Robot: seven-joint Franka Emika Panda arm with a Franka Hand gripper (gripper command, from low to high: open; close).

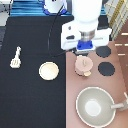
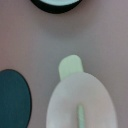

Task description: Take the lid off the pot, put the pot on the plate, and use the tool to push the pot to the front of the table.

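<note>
While the grey sink [image 1: 96, 106] fills the exterior view's bottom right, the pot [image 1: 83, 65] sits above it on the stove panel [image 1: 120, 75], lid [image 2: 82, 107] still on. Left on the black table [image 1: 30, 95] lie the plate [image 1: 49, 71] and tool [image 1: 16, 57]. Just above the pot hangs the gripper [image 1: 84, 49]; whether it is clenched cannot be told.

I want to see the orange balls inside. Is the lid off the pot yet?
No, the lid sits on the pot, under the end effector.
</note>
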